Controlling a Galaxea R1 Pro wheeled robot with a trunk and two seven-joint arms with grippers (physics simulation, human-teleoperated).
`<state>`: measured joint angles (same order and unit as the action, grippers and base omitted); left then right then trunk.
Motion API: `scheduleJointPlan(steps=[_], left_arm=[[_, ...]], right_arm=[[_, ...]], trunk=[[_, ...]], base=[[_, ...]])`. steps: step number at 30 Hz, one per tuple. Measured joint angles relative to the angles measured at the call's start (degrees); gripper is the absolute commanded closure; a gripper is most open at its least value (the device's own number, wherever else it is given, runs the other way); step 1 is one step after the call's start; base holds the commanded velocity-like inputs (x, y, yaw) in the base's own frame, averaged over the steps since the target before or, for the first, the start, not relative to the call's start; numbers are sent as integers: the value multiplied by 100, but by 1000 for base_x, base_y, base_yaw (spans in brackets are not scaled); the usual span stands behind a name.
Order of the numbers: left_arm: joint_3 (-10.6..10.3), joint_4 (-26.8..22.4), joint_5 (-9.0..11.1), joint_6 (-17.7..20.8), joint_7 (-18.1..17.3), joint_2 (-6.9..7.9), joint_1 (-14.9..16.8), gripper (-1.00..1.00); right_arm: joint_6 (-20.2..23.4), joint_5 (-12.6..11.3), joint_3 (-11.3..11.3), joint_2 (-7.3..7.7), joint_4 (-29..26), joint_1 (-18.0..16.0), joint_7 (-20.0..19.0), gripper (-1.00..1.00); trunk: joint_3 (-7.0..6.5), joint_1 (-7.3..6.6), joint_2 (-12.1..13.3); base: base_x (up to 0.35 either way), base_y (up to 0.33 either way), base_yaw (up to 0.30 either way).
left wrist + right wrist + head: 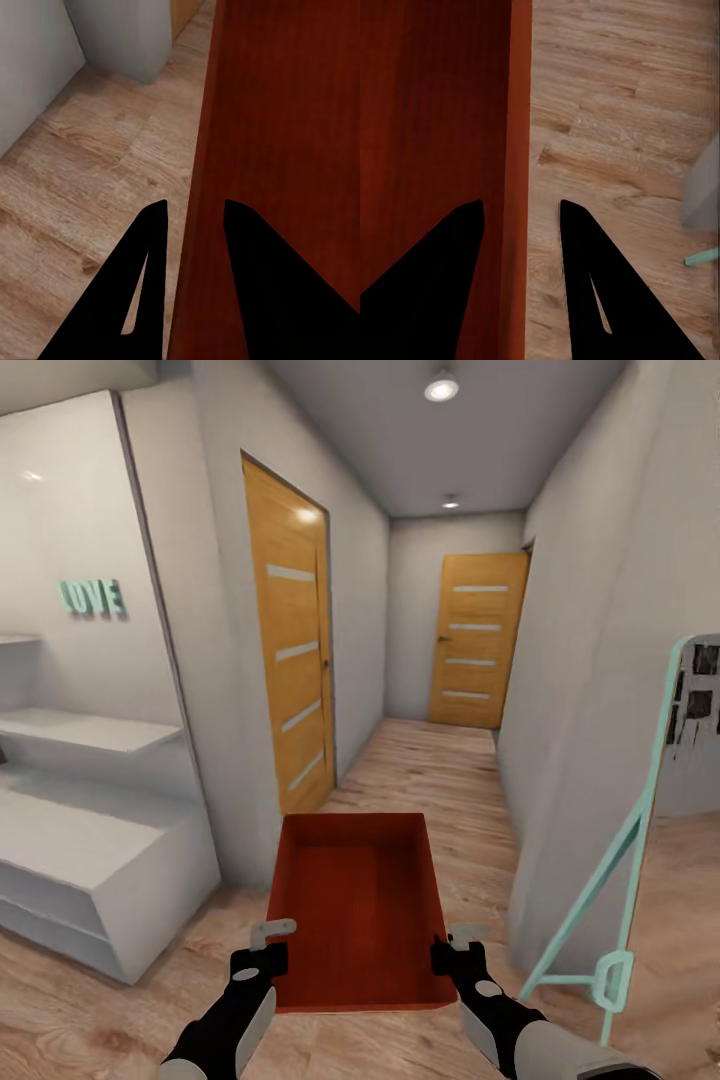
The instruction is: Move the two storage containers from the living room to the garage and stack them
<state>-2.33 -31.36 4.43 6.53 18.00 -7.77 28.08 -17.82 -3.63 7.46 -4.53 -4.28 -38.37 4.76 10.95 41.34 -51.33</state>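
One storage container (358, 905) carried by two grippers in a hallway.

The orange-red topless bin hangs above the light wood plank floor (420, 770), held at its near corners. The left gripper (262, 950) grasps the left side wall, one finger inside and one outside, as the left wrist view shows with the wall (206, 225) between the two dark fingers (142, 262). The right gripper (452, 950) clamps the right wall (517, 187) in the same way. Two orange doors stand ahead, one (290, 680) in the left wall and one (478, 640) at the corridor's end, each with four pale slits. Two ceiling lights (441, 388) glow. A mint-framed mirror (640, 830) stands at right, white shelving (90, 840) at left.
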Motion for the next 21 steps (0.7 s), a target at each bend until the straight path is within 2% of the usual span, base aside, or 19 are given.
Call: scheduleJointPlan(steps=[21], left_arm=[[-1,-2,1,-1,0,0,0,100]], right_arm=[[0,1,0,0,-3,0,0,100]], trunk=[[0,0,0]], base=[[310,192,-286]])
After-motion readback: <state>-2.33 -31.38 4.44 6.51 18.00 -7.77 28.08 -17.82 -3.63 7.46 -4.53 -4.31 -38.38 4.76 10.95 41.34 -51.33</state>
